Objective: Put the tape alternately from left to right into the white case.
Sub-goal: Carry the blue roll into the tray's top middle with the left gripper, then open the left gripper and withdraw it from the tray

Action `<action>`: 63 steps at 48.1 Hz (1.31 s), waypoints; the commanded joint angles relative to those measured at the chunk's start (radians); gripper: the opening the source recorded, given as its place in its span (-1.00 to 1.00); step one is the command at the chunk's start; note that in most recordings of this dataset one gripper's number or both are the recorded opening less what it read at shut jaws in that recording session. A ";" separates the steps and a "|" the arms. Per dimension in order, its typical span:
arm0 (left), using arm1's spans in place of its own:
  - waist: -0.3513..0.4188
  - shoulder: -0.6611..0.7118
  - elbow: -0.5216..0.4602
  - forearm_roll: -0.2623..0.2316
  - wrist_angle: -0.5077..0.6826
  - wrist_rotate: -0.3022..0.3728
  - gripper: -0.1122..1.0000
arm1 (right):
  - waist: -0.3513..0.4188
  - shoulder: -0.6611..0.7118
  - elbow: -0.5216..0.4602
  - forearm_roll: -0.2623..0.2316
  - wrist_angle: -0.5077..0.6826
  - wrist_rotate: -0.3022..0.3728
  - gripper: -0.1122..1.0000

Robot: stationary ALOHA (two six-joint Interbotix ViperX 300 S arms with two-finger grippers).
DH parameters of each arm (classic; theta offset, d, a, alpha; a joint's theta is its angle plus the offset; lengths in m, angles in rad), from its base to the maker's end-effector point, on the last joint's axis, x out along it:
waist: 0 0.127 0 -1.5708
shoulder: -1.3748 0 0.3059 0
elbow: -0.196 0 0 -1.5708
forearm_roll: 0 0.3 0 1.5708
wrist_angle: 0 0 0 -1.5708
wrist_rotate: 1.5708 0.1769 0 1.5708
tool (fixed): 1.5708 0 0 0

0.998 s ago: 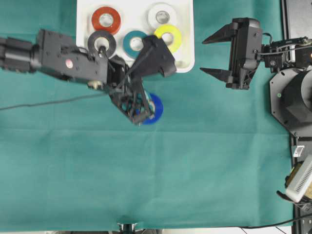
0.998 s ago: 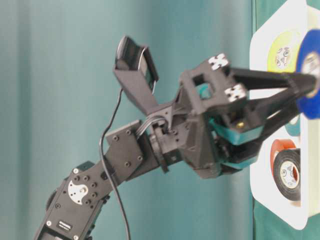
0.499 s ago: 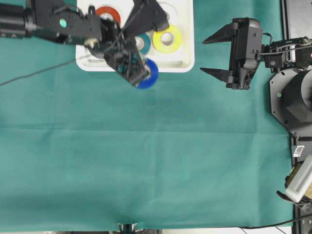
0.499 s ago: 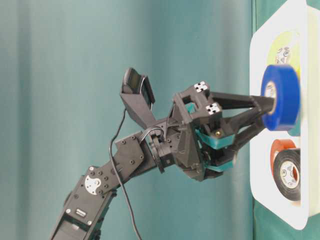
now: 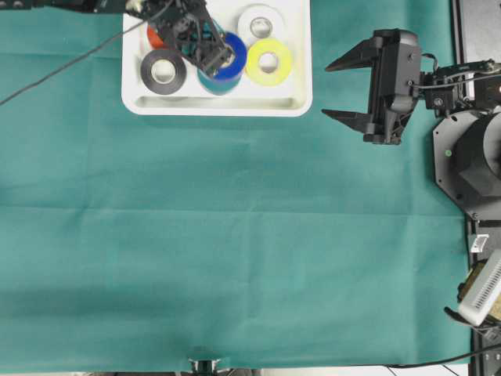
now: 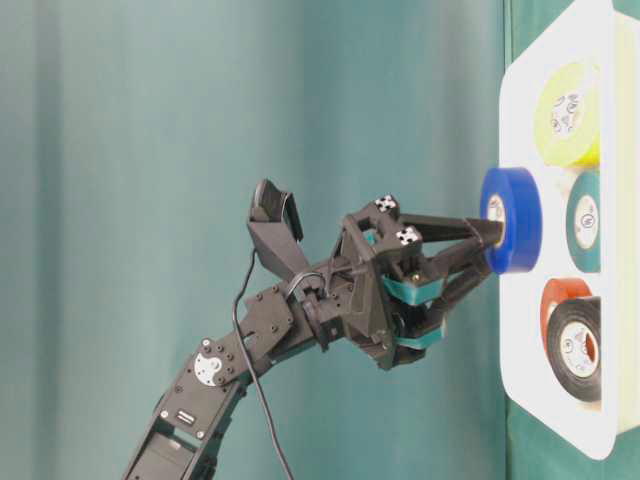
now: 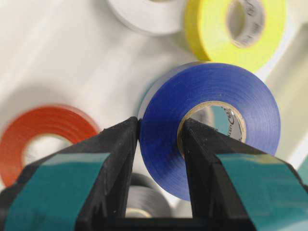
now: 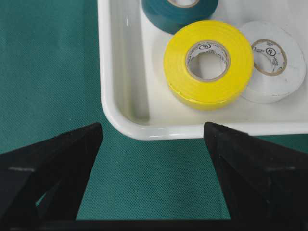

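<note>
Swung over white case (image 5: 301, 78) – left pincer (image 7: 159, 139), clamping blue roll (image 7: 211, 125)

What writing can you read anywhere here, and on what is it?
"UL" mark, just legible: printed inside the core of the yellow tape roll and the white tape roll.
The rest of the core print: too small to read.
Black-and-white square markers on the left gripper: patterns, not words.

The left arm reached in from the upper left of the overhead frame, its end effector (image 5: 220, 59) pinched on the blue roll (image 5: 232, 56), one finger through the core. The right end effector (image 5: 338, 88) hung at the upper right, jaws spread wide.
</note>
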 commanded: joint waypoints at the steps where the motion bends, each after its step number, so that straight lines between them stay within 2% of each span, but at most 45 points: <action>1: 0.032 -0.018 -0.023 -0.005 -0.017 0.017 -0.31 | 0.002 -0.008 -0.009 0.000 -0.002 0.000 0.62; 13: 0.067 -0.006 -0.026 -0.008 -0.029 0.084 -0.31 | 0.002 -0.008 -0.009 0.000 -0.002 0.000 0.62; 25: 0.067 0.003 -0.026 -0.008 -0.046 0.118 -0.31 | 0.002 -0.008 -0.009 0.000 -0.002 0.000 0.62; 31: 0.064 0.003 -0.020 -0.009 -0.067 0.160 -0.30 | 0.002 -0.008 -0.009 0.000 -0.002 0.000 0.62; 33: 0.061 0.003 -0.017 -0.009 -0.069 0.178 -0.19 | 0.002 -0.008 -0.008 0.000 -0.002 0.000 0.62; 41: 0.063 0.000 -0.012 -0.009 -0.069 0.195 0.68 | 0.002 -0.008 -0.009 0.002 -0.002 0.000 0.62; 45: 0.063 -0.003 -0.011 -0.009 -0.069 0.195 0.94 | 0.002 -0.008 -0.009 0.002 -0.002 0.000 0.62; 63: 0.038 -0.048 0.026 -0.009 -0.069 0.202 0.96 | 0.002 -0.008 -0.009 0.002 -0.002 0.000 0.62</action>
